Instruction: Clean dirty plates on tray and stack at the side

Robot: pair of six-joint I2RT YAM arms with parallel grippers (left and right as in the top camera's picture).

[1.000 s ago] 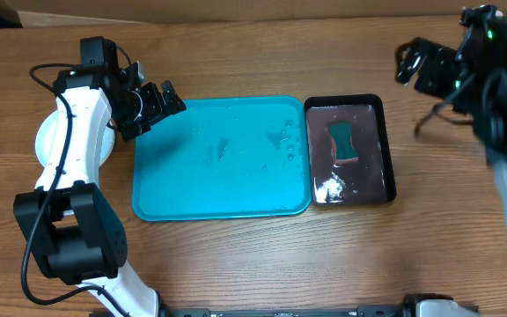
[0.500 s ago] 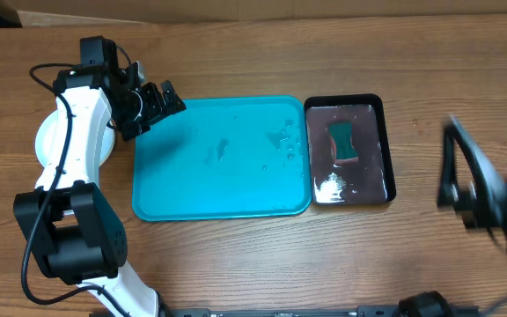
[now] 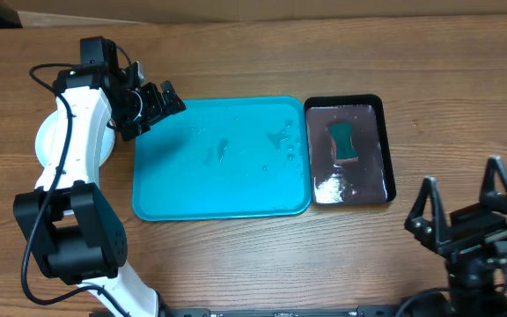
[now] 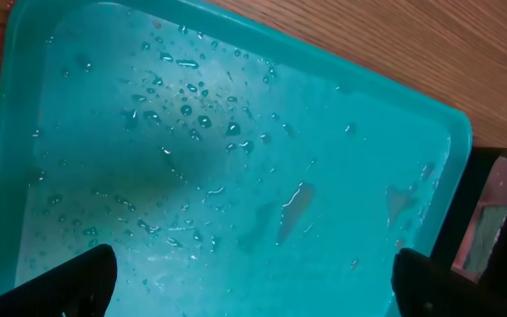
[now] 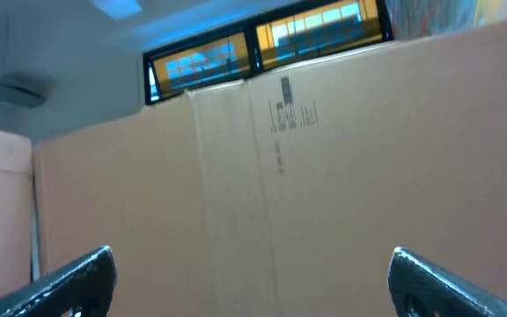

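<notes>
The turquoise tray [image 3: 221,189] lies mid-table, wet with water drops and holding no plates; it fills the left wrist view [image 4: 236,158]. A white plate [image 3: 46,141] lies on the table at the far left, mostly hidden under my left arm; the other plates do not show. My left gripper [image 3: 158,107] is open and empty above the tray's back left corner. My right gripper [image 3: 460,201] is open and empty at the front right of the table, pointing upward; its wrist view shows a cardboard box with windows and ceiling above it.
A narrow black tray [image 3: 375,189] with water and a green sponge [image 3: 344,142] sits right of the turquoise tray; its edge shows in the left wrist view [image 4: 491,220]. A cardboard box [image 5: 324,176] stands beyond the table.
My right arm has swung from the back right corner down to the front right of the table, gripper now pointing up. The left arm has not moved.
</notes>
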